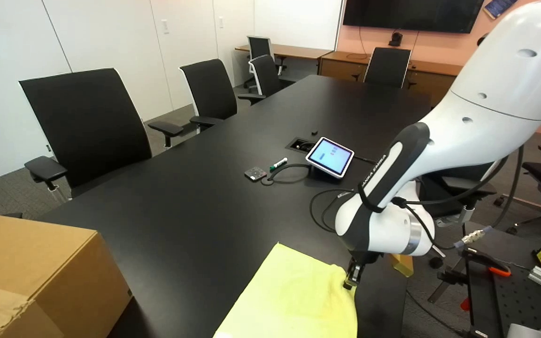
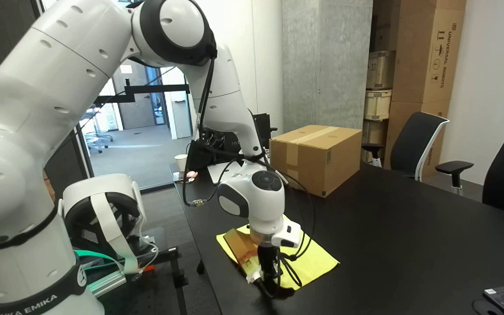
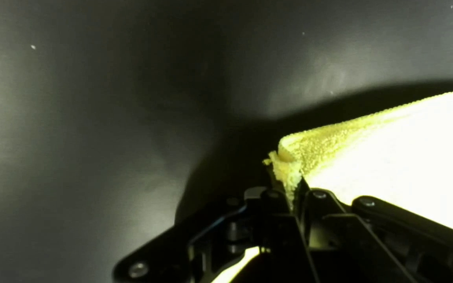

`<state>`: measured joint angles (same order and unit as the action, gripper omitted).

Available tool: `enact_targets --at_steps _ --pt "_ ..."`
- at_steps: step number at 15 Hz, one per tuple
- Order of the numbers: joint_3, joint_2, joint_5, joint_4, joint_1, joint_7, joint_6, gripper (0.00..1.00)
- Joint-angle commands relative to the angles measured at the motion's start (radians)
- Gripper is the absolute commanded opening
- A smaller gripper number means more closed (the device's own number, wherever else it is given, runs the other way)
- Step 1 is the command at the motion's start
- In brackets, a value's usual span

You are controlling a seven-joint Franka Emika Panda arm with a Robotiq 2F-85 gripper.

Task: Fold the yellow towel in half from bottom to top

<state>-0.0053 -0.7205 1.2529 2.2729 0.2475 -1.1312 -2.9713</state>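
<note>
Fingers (image 3: 323, 204): you had them clenched on a bunched bit of edge of the yellow towel (image 1: 294, 300).
Yellow towel: it lay on the black desk (image 1: 195, 225), spread from your grip toward two o'clock in the wrist view, toward eight o'clock in an exterior view.
Tablet (image 1: 330, 157): its screen glowed at twelve o'clock from your fingers.
Marker (image 1: 278, 164): it lay at the tablet's nine o'clock.
Cardboard box (image 1: 78, 281): it sat at your towel's nine o'clock, well apart.

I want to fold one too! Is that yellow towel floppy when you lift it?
Probably floppy: the yellow towel looks thin and bunches at the gripper. It likely won't roll, since it spreads mostly flat on the table.
</note>
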Motion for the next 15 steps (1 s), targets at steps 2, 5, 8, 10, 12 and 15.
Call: enact_targets --at_steps 2,5,8,10,12,15 --pt "0.0 0.029 0.014 -0.047 -0.005 0.029 -0.004 0.06" --pt "0.013 0.027 0.03 -0.106 -0.028 0.019 0.007 0.04" --pt "0.028 0.015 0.041 -0.174 -0.046 0.011 0.004 0.05" --pt "0.04 0.003 0.052 -0.221 -0.057 0.005 0.001 0.05" --pt "0.062 -0.014 0.081 -0.272 -0.071 -0.016 -0.009 0.06" --pt "0.092 -0.048 0.122 -0.346 -0.084 -0.049 -0.032 0.06"
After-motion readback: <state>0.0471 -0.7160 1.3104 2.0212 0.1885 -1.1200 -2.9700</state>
